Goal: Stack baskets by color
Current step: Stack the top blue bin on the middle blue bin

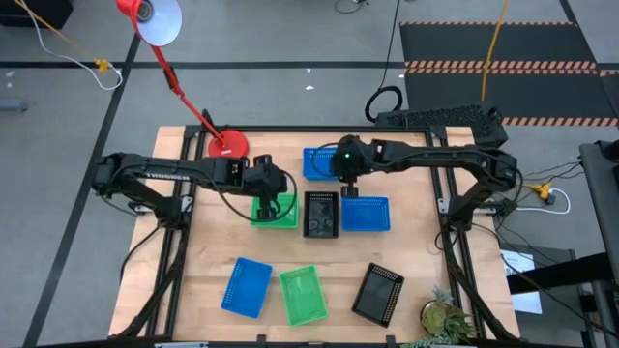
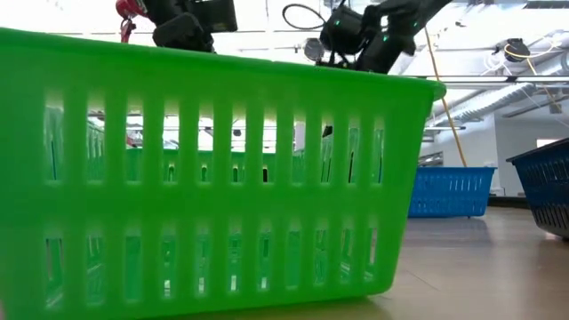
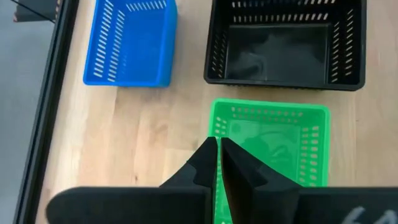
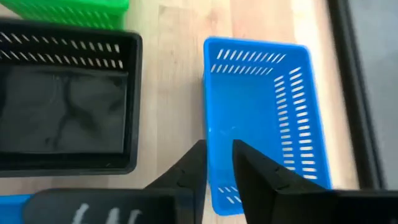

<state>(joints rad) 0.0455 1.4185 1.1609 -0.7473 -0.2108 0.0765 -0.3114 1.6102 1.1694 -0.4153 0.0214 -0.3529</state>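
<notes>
Near the table's middle stand a green basket (image 1: 277,211), a black basket (image 1: 321,215) and a blue basket (image 1: 366,215) in a row, with another blue basket (image 1: 315,162) behind them. My left gripper (image 3: 217,140) is shut above the green basket (image 3: 273,149). My right gripper (image 4: 218,147) is open; its fingers straddle the near long wall of the far blue basket (image 4: 258,106) without touching it. Near the front edge lie a blue basket (image 1: 247,287), a green basket (image 1: 303,295) and a black basket (image 1: 377,292). My left gripper has nothing between its two fingers. They come slanting down from the table's left and hang above the green basket's far long wall. The basket sits level with its opening up. It stands on the table.
A red lamp base (image 1: 228,145) stands at the far left, its arm reaching past the table edge. A potted plant (image 1: 445,315) sits at the near right corner. In the low view the front green basket (image 2: 213,178) fills most of the picture.
</notes>
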